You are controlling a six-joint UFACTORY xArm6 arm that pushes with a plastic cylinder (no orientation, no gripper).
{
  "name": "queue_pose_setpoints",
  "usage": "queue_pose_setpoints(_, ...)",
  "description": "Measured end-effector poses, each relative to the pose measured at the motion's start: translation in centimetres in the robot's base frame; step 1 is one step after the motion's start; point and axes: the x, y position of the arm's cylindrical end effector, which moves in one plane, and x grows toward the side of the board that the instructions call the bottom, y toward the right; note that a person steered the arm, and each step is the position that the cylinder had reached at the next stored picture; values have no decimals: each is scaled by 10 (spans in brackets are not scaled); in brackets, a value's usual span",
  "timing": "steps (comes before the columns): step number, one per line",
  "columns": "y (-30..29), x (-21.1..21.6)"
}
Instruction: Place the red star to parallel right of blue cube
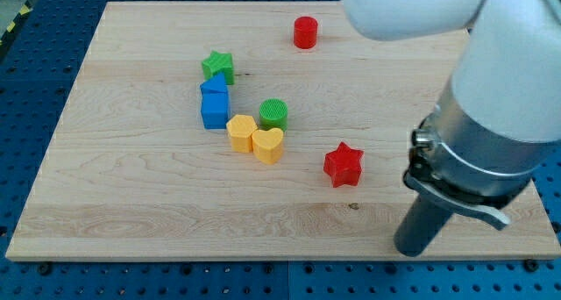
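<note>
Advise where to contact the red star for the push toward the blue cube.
No grip; push with my tip. Contact the red star on its lower-right side, driving it up-left toward the spot right of the blue cube. The green cylinder sits near that path.

Two red blocks, two green, two blue, two yellow.

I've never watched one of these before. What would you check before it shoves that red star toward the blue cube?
1. Small red star block lying free on the wooden board: ok.
2. Blue cube block visible: ok; another blue block touches it above.
3. Spot right of the blue cube free: not ok; the green cylinder and yellow blocks crowd it.
4. My tip at the view's right of the star, not touching: ok.
5. Tip on the board surface: cannot tell.
</note>
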Motion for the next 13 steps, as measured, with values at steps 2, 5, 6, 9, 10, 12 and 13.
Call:
queue_pose_setpoints(2, -24, -48)
queue_pose_setpoints(5, -45, -76)
queue_pose_setpoints(6, -34, -90)
queue_pose_setpoints(9, -34, -110)
queue_pose_setpoints(10, -34, -113)
queue_pose_setpoints(12, -38, -113)
queue_pose_setpoints(13, -39, -113)
